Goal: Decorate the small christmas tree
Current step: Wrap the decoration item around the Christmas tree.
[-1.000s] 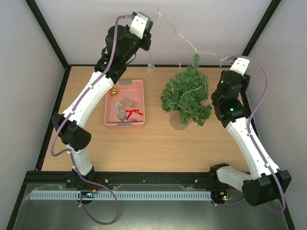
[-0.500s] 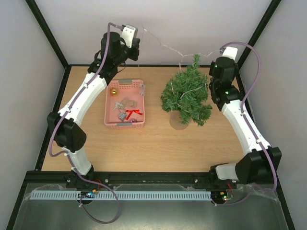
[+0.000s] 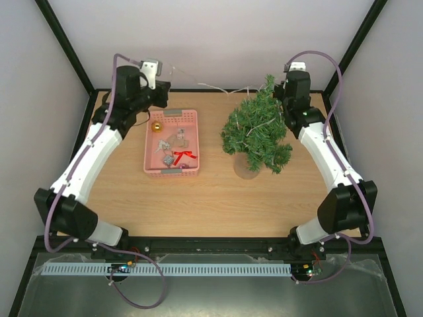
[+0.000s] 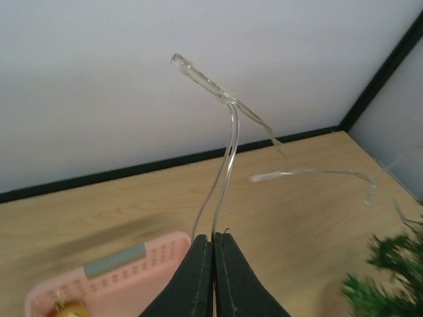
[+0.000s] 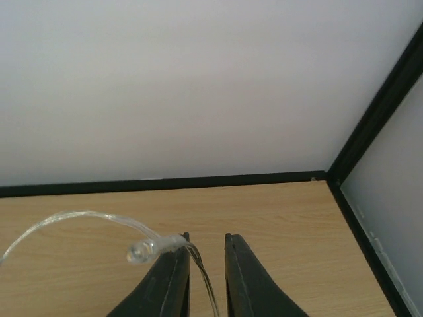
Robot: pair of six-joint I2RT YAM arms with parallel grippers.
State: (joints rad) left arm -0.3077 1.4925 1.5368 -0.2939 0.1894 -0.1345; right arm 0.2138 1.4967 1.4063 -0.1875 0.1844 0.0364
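Left gripper (image 4: 213,240) clamped on the clear light string (image 4: 229,132), right gripper (image 5: 206,238) fingers slightly parted with the wire loose in the gap; small christmas tree (image 3: 256,135) upright on table (image 3: 198,198), right of pink basket (image 3: 172,173).

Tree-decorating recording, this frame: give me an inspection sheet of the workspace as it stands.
Surface: wooden table, light grain.
Job's things: small christmas tree stands on its base at the right rear. The light string runs from the left end effector toward the tree, with a strand lying on the branches.
Clutter: pink basket left of the tree, holding a gold bauble, a red bow and silvery ornaments.
End effectors: left end effector shut on the light string; right end effector slightly open, the string's wire passing between its fingers.
Cables: purple cables along both arms.
Surroundings: white walls, black frame.
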